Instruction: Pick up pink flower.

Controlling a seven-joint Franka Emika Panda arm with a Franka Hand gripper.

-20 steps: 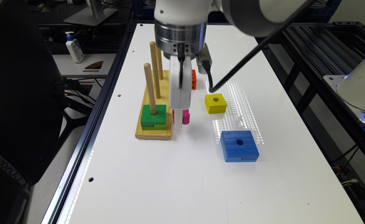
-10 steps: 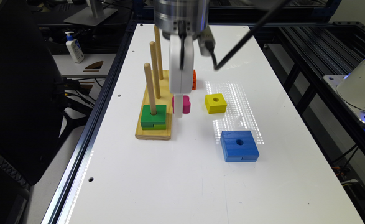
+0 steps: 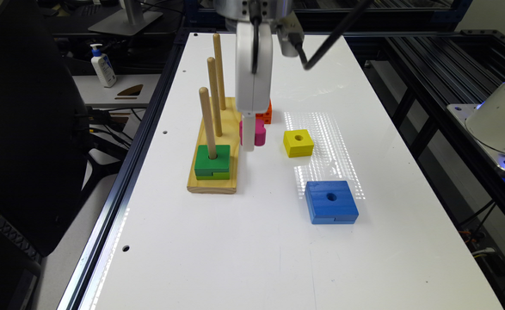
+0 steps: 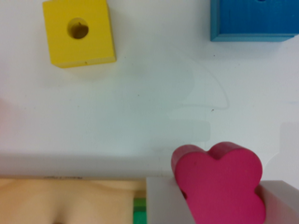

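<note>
The flower [image 4: 218, 185] sits between the jaws, which grip it on two sides. In the exterior view it [image 3: 258, 132] hangs under the gripper [image 3: 249, 142], beside the peg board [image 3: 217, 146], seemingly clear of the worktop [image 3: 252, 241]. The lift step seems in hand; next, raise it straight, grip firm.

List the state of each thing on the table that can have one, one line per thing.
gripper: shut on the pink flower, one finger on each side.
pink flower: held between the fingers, lifted off the table.
green block: threaded on the nearest peg of the wooden peg board.
yellow block: loose, flat on the table, hole up.
blue block: loose, flat on the table, hole up.
orange cube: on the table, partly hidden behind the gripper.
</note>
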